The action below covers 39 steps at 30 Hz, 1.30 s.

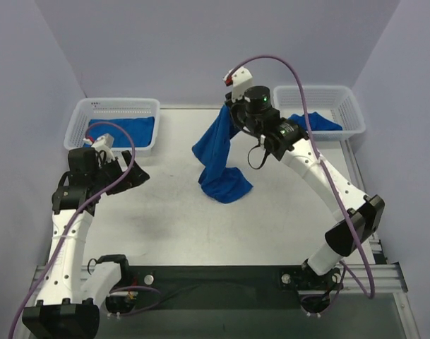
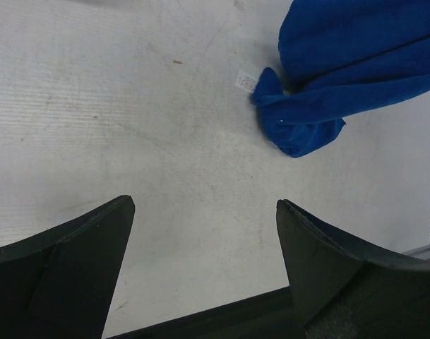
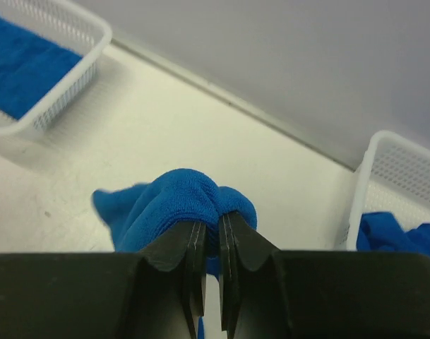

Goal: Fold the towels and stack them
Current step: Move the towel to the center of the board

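Here, the right gripper (image 1: 233,104) pinches a bunched corner of a royal-blue terry towel (image 1: 218,159), its two black fingers (image 3: 237,244) pressed nearly together on the fabric. The towel hangs from that grip as one long drape. Its long axis runs down from the fingers and slants toward the arm bases, and its lower end lies heaped on the white table (image 1: 165,212) beneath the hand. The left gripper (image 1: 133,175) hovers over bare tabletop, jaws spread wide and holding nothing. The towel's heaped end, with a small white label (image 2: 247,82), lies ahead and to the right of its fingers, apart from them. Beyond each hand sits a white plastic mesh basket (image 1: 116,104) (image 1: 320,90), and each holds another blue towel (image 1: 123,129) (image 1: 313,121).
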Available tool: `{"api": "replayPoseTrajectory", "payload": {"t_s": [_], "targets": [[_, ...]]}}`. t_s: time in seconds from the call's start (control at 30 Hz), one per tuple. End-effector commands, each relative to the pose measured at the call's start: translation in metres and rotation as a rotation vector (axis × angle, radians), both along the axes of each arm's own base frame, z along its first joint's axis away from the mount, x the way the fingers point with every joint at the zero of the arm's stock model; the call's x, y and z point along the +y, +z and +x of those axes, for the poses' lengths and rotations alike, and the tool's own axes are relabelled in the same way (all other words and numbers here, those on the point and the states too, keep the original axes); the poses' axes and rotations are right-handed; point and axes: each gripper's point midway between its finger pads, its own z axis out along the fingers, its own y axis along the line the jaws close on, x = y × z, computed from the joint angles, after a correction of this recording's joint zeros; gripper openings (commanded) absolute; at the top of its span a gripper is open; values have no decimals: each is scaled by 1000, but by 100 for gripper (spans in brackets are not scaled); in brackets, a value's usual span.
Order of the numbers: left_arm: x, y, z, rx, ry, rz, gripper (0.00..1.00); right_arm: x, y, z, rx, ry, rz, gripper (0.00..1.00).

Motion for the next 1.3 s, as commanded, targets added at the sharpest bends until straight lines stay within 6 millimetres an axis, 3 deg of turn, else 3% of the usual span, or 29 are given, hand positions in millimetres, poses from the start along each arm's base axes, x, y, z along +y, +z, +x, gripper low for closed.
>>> {"api": "replayPoseTrajectory", "payload": {"t_s": [0.0, 0.03, 0.13, 0.17, 0.27, 0.33, 0.4, 0.43, 0.47, 0.5, 0.53, 0.57, 0.6, 0.63, 0.67, 0.7, 0.77, 0.83, 0.87, 0.9, 0.93, 1.0, 1.07, 1.13, 1.27], "targets": [[-9, 13, 6, -35, -20, -46, 93, -23, 94, 24, -220, -78, 36, 0], [-9, 13, 8, -33, -20, -48, 93, -23, 122, 31, -276, -91, 51, 0], [-8, 22, 11, -53, -12, -46, 93, -29, 167, 37, -390, -118, 28, 0], [-8, 24, 11, -58, -13, -49, 93, -31, 193, 36, -450, -124, 46, 0], [-9, 31, 10, -72, -6, -59, 93, -31, 227, 28, -547, -103, 44, 0], [-9, 33, 8, -83, -4, -61, 93, -22, 238, 14, -580, -55, 33, 0], [-8, 30, 6, -81, -2, -57, 93, -4, 217, 6, -557, 20, -22, 0], [-8, 27, 5, -74, -2, -56, 93, 6, 216, -11, -560, 62, -26, 0], [-8, 25, 3, -74, -1, -55, 93, 11, 204, -16, -543, 86, -71, 0], [-8, 22, 3, -66, 2, -59, 93, 24, 164, -18, -479, 127, -132, 0], [-8, 20, 1, -61, 5, -62, 93, 30, 157, -35, -469, 142, -145, 1], [-8, 13, 0, -44, 8, -63, 93, 37, 134, -43, -430, 161, -178, 1], [-8, 9, -1, -33, 14, -64, 93, 44, 84, -50, -351, 187, -246, 2], [-8, 5, -3, -25, 17, -65, 93, 32, 67, -59, -321, 124, -283, 2], [-8, -1, -5, -10, 18, -66, 93, 46, 46, -81, -294, 146, -307, 2], [-8, -4, -6, -2, 18, -67, 93, 41, -6, -93, -214, 124, -376, 0], [-9, -14, -10, 23, 23, -74, 93, 31, -34, -133, -198, 61, -462, 0], [-10, -22, -12, 52, 23, -85, 93, 17, -77, -165, -91, 5, -441, 0], [-12, -25, -13, 67, 26, -97, 93, 0, -105, -184, 7, 6, -492, 0], [-14, -32, -15, 91, 19, -102, 93, 2, -121, -204, 105, -31, -364, 0], [-17, -36, -15, 102, 11, -103, 93, -10, -145, -219, 195, -21, -352, 0], [-15, -41, -14, 113, 26, -88, 93, -12, -177, -251, 370, 56, -310, 3], [-27, -42, -16, 119, -12, -75, 93, -23, -201, -270, 478, 33, -260, 7], [-30, -45, -13, 133, -5, -57, 93, -26, -216, -290, 592, 46, -235, 20], [-63, -49, -8, 131, -68, -44, 93, -40, -241, -323, 773, 48, -249, 45]]}}
